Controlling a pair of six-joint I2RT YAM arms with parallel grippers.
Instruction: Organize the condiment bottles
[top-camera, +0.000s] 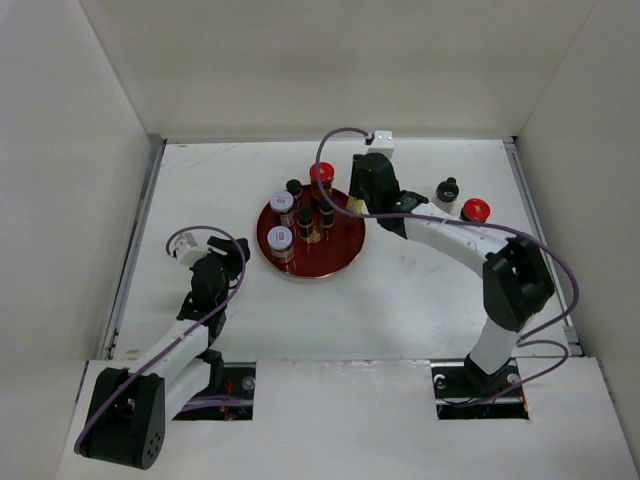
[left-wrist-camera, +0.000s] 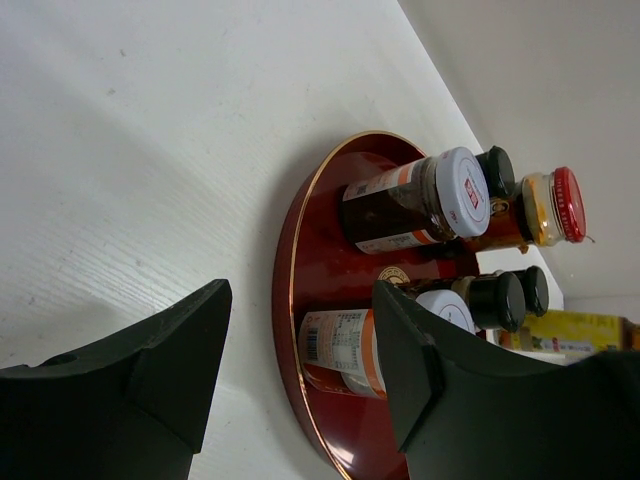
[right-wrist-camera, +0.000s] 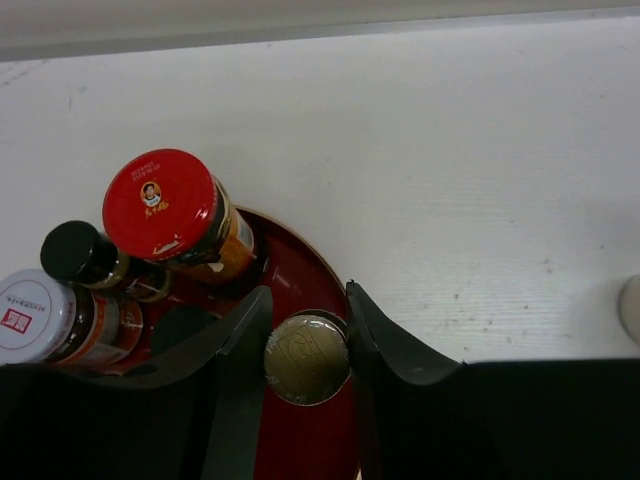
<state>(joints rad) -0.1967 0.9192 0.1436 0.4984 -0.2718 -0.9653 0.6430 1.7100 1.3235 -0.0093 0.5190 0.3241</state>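
Two stand on the tabletop (top-camera: 400, 300) at 3 o'clock of the tray (top-camera: 345, 247) — a black-capped bottle (top-camera: 447, 188), a red-lidded jar (top-camera: 476, 209); right hand (right-wrist-camera: 306, 300) grasps a gold-capped bottle (right-wrist-camera: 306, 358) over that rim — left hand (left-wrist-camera: 300, 295) released.

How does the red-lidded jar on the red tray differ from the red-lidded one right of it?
The red-lidded tray jar stands at the far edge of the round red tray; the red-lidded table jar on bare white table. The tray jar is crowded by bottles; the table jar has one black-capped bottle beside it. Both look upright, ungripped.
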